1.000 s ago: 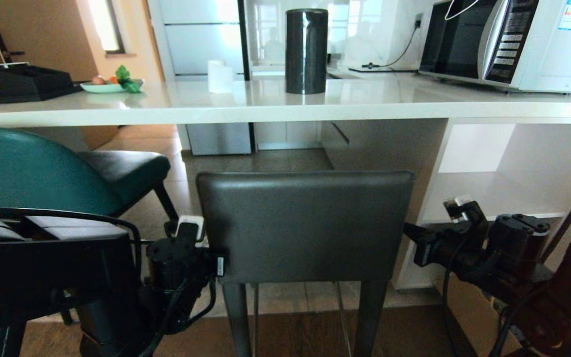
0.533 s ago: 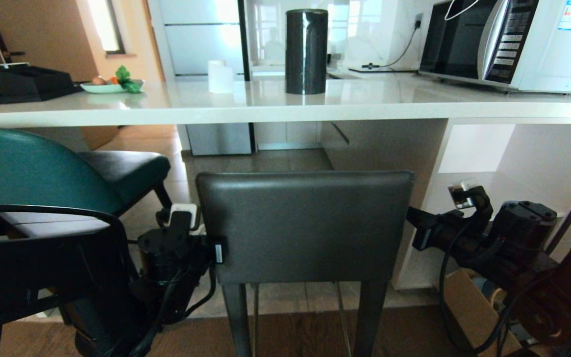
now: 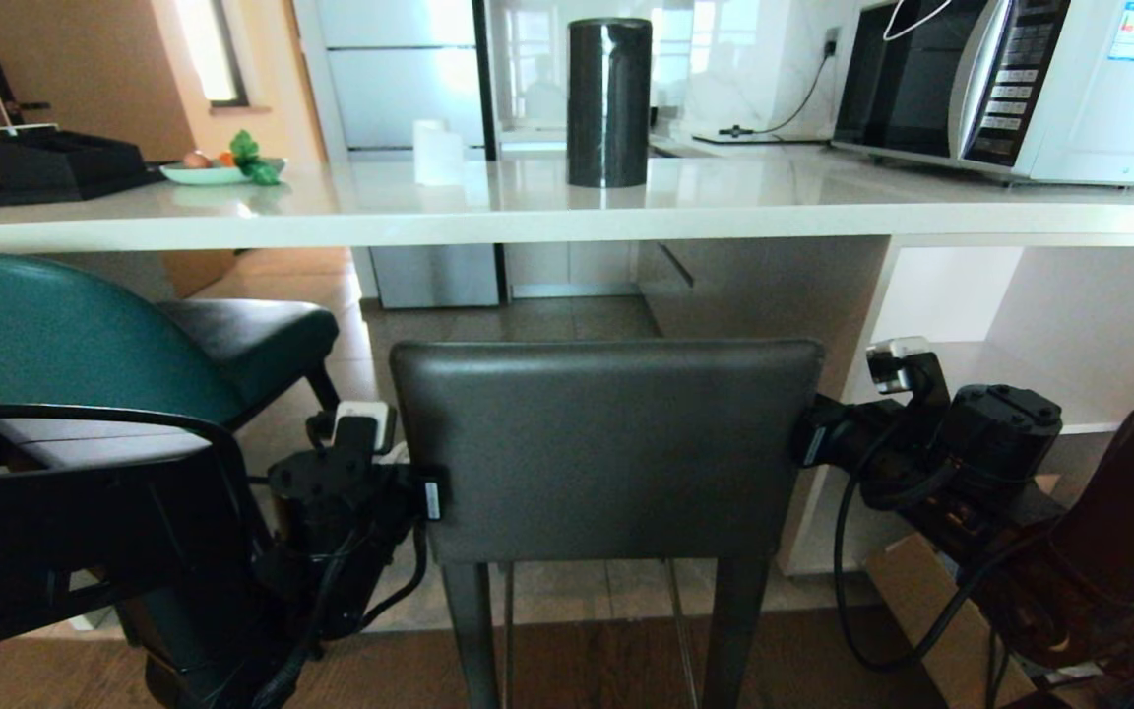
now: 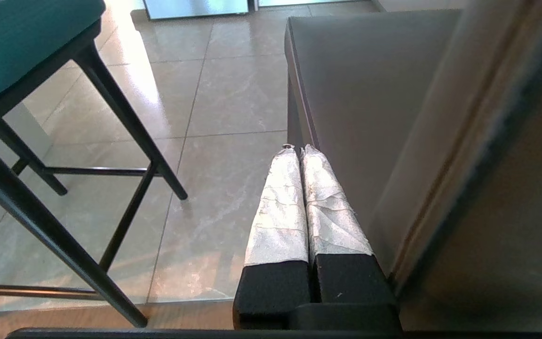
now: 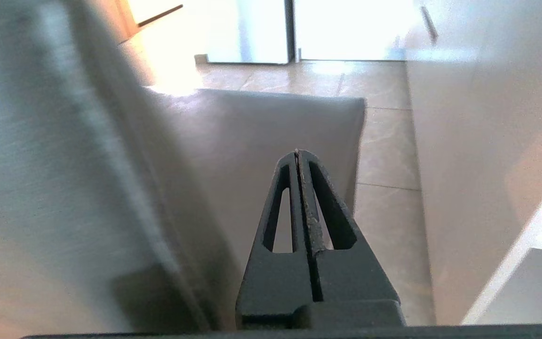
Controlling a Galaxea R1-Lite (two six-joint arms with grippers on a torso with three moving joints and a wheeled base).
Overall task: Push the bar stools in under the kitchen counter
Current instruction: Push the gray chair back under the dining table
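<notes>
The dark grey bar stool (image 3: pixel 606 448) stands with its rectangular back toward me, in front of the kitchen counter (image 3: pixel 528 212). The teal bar stool (image 3: pixel 65 335) is to its left, turned sideways. My left gripper (image 4: pixel 299 149) is shut, its taped fingers lying along the left side of the grey stool's seat (image 4: pixel 370 94). In the head view my left wrist (image 3: pixel 350 492) sits at the back's left edge. My right gripper (image 5: pixel 297 153) is shut and empty over the seat's right side (image 5: pixel 261 141). My right wrist (image 3: pixel 882 443) is at the back's right edge.
On the counter stand a black cylinder (image 3: pixel 609 101), a microwave (image 3: pixel 1010 84), a plate of fruit (image 3: pixel 220 169) and a black tray (image 3: pixel 60 162). White shelves (image 3: pixel 1020 335) and the white side panel (image 5: pixel 478 141) are close on the right. A cardboard box (image 3: pixel 921 591) and cables lie on the floor.
My right arm has risen and moved left to the right edge of the grey stool's back. My left arm has risen slightly. The stools have not visibly moved.
</notes>
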